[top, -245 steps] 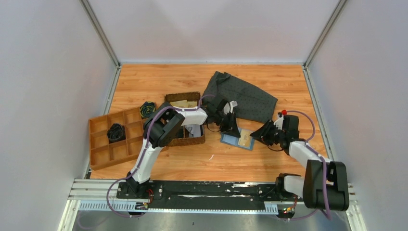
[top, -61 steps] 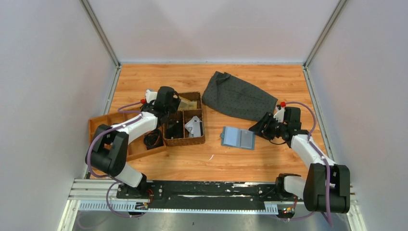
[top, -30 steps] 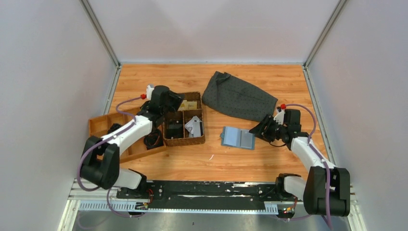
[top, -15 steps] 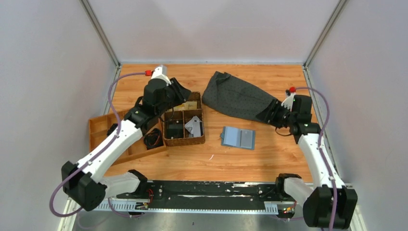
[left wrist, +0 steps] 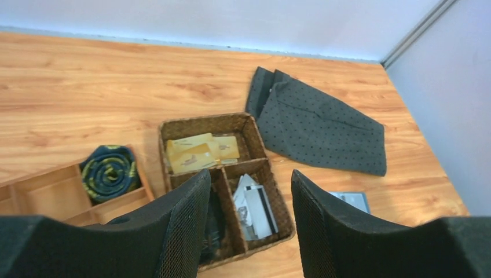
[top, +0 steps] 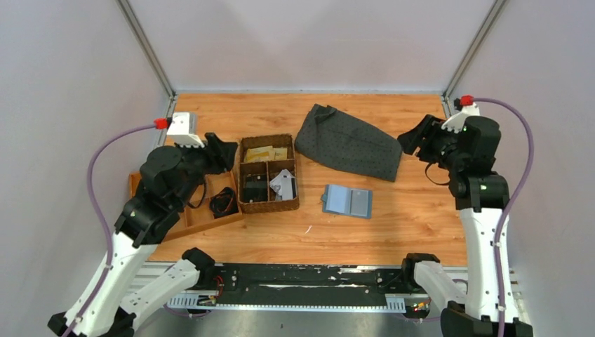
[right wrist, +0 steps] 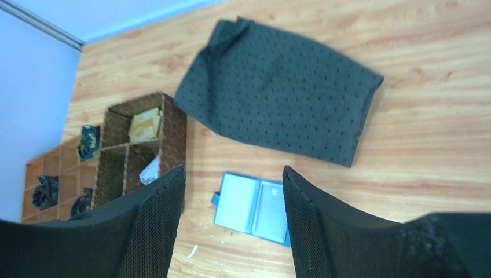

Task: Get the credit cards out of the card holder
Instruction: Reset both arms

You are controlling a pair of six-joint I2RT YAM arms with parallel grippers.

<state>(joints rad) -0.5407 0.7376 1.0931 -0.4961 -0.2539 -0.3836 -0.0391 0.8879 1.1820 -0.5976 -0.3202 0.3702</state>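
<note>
The blue card holder lies open and flat on the table, light inner panels up; it also shows in the right wrist view as the card holder. Pale credit cards, one with a dark stripe, lie in the woven basket's front right compartment, and tan cards lie in a back one. High over the basket's left side, my left gripper is open and holds nothing. My right gripper hangs open and high, to the right of the holder.
The brown woven basket stands left of the holder. A wooden divided tray with rolled items sits further left. The dark grey dotted cloth lies at the back. Grey walls close in the table's sides and back.
Both arms have lifted and drawn back from the table. The left gripper has left the basket, the right has moved away from the holder, and both have opened wider.
</note>
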